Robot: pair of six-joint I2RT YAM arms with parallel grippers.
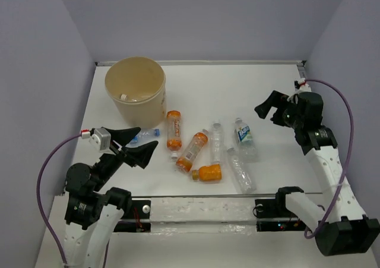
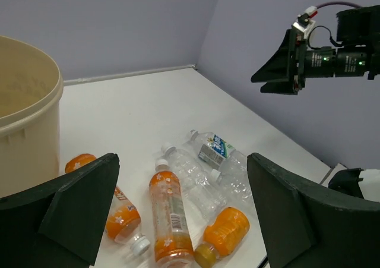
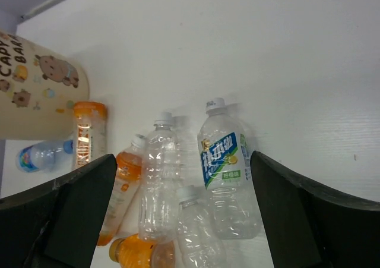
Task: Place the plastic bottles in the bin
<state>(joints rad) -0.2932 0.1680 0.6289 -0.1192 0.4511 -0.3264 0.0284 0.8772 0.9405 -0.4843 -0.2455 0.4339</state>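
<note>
Left gripper (image 1: 138, 143) and right gripper (image 1: 270, 110) hang wide open, empty.
A blue-labelled bottle (image 1: 145, 135) lies ahead of and far below the left fingers; grasp its middle squarely, then lift to the bin (image 1: 142, 109) just ahead.

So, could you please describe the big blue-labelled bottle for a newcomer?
From the cream bin at the far left, look right past the orange bottles. At the pile's far-right corner is a clear, white-capped bottle; unlike its clear neighbours, it wears a blue-and-white label.

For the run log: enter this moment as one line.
left hand: open, empty | right hand: open, empty | plastic bottles: seven on table | bin: upright, far left
</note>
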